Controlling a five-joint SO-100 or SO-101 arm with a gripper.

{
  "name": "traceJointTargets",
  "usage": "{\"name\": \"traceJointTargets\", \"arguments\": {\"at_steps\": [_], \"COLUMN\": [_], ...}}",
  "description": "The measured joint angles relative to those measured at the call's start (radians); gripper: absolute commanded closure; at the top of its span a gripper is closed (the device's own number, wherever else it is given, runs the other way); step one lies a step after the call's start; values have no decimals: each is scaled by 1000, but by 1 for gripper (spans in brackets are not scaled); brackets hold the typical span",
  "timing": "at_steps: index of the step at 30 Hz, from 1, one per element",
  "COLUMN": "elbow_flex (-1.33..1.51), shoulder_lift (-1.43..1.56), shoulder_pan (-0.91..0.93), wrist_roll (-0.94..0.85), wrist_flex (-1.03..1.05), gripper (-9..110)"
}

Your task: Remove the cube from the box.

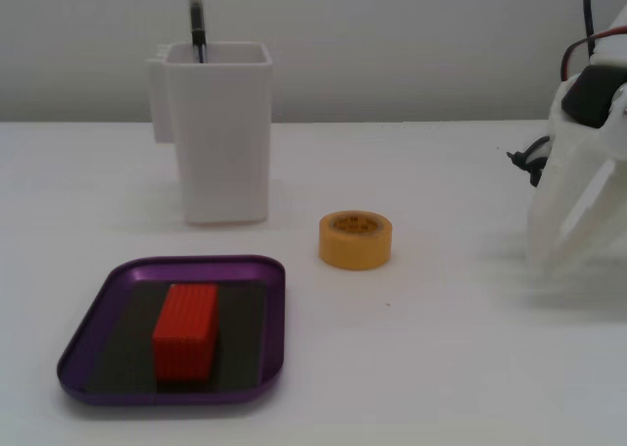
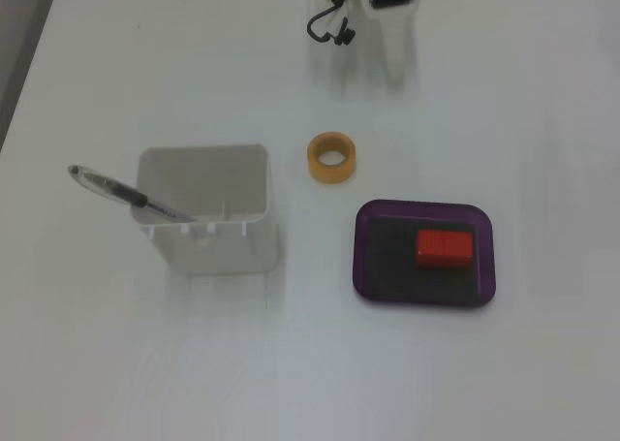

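the gripper's opening cannot be told; nothing is held. the arm (image 1: 588, 162) is kept far right, cube (image 1: 186, 330) left in box (image 1: 269, 314).

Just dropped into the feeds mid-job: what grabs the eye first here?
The bright red cube stands out most, sitting on the dark floor of the shallow purple box near the front of the white table. Behind it rises a tall white container with a pen leaning out of it, and a yellow tape roll lies between them to the right. The arm sits blurred at the edge; its gripper cannot be made out.
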Motion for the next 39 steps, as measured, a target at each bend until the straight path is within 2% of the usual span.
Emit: {"name": "traceJointTargets", "arguments": {"at_steps": [39], "elbow_flex": [0], "shoulder_lift": [0], "shoulder_pan": [11], "wrist_roll": [0], "wrist_flex": [-14], "gripper": [102]}}
